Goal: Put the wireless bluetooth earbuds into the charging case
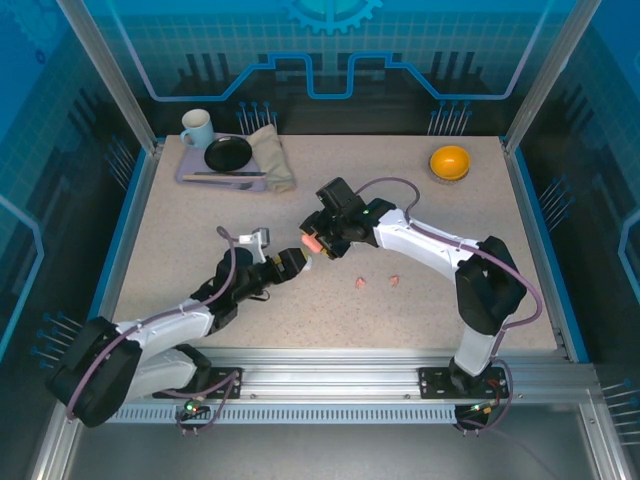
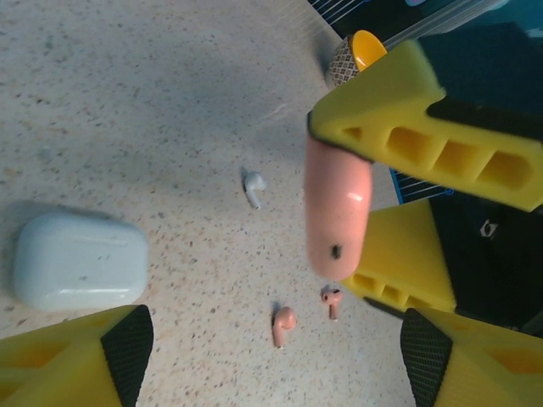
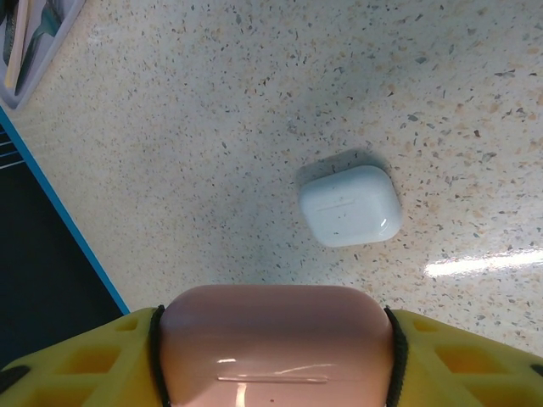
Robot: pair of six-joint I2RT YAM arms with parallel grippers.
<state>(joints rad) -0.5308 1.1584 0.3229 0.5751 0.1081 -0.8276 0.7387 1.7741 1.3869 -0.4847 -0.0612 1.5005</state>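
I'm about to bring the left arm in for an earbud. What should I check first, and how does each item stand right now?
1. Right fingers grip the pink case: ok, clamped on both sides.
2. Pink case lid open: not ok, it looks shut.
3. Left fingers open and empty: ok.
4. Pink bud and second pink bud lying free on the table: ok.
5. White bud located: ok; a second white one: cannot tell.
6. White case lid open: not ok, shut on the table.
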